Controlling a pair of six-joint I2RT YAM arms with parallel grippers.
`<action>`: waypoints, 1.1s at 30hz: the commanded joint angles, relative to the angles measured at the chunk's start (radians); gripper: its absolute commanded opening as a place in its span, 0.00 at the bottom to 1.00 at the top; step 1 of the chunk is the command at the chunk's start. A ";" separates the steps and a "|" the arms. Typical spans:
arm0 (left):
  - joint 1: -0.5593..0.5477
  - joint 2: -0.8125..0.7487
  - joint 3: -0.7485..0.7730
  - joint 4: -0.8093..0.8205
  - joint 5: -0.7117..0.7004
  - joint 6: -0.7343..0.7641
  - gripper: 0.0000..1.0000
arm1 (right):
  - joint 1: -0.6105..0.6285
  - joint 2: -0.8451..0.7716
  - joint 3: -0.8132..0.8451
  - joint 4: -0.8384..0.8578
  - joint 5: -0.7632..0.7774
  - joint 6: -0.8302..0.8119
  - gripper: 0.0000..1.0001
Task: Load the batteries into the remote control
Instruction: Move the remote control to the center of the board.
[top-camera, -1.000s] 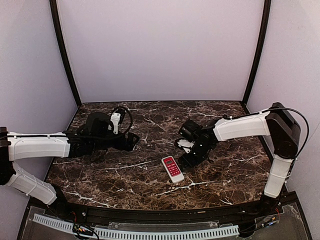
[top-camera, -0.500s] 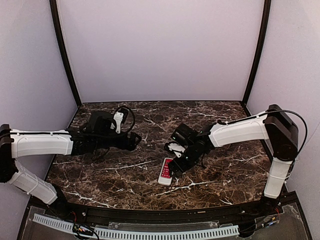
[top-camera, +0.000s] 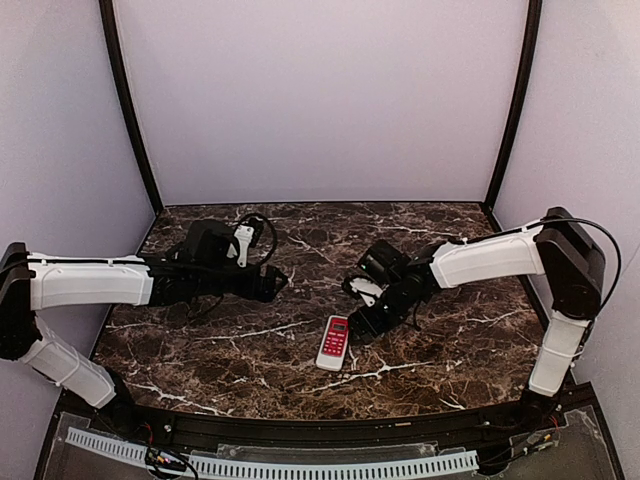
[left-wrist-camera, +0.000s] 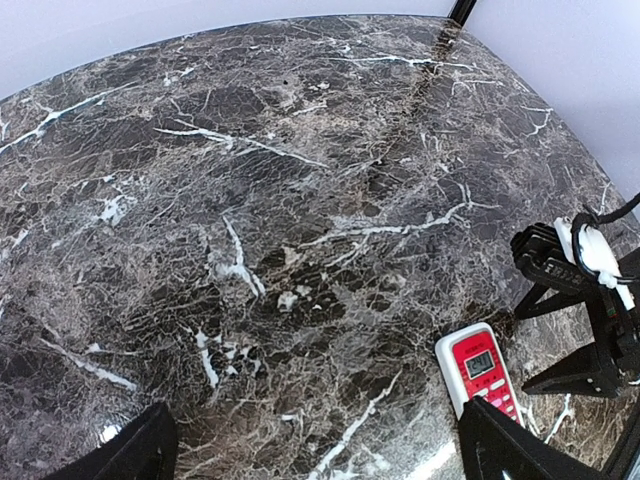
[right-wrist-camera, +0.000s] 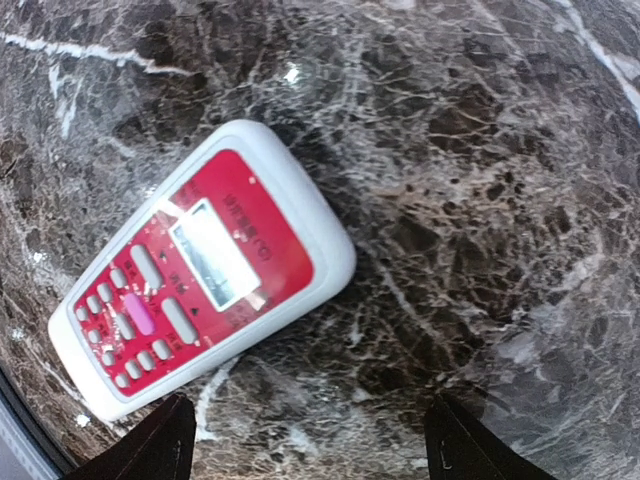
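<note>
My right jaws are spread, empty, and hang just beside the remote (top-camera: 335, 342), at its 1 o'clock. The remote lies flat on the table (top-camera: 230, 360), red face up, toward 6 o'clock from the table's middle. My left jaws, also spread, are well apart at its 10 o'clock.

Spotting the remote control (top-camera: 335, 342) flat on the tabletop (top-camera: 450, 340), centre, toward the near edge. Finding the right tool (top-camera: 368, 322) just beside its far-right end. Placing the left tool (top-camera: 272, 283) well apart, far-left.
</note>
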 joint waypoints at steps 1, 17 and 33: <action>0.003 0.008 0.022 -0.019 0.001 0.015 0.99 | -0.013 0.051 0.003 -0.071 0.108 -0.021 0.79; 0.003 0.009 0.015 -0.020 -0.015 0.025 0.99 | -0.003 0.169 0.114 -0.095 0.204 -0.047 0.79; 0.019 0.055 0.179 -0.207 -0.059 0.052 0.99 | -0.136 -0.140 0.034 0.066 0.044 -0.035 0.85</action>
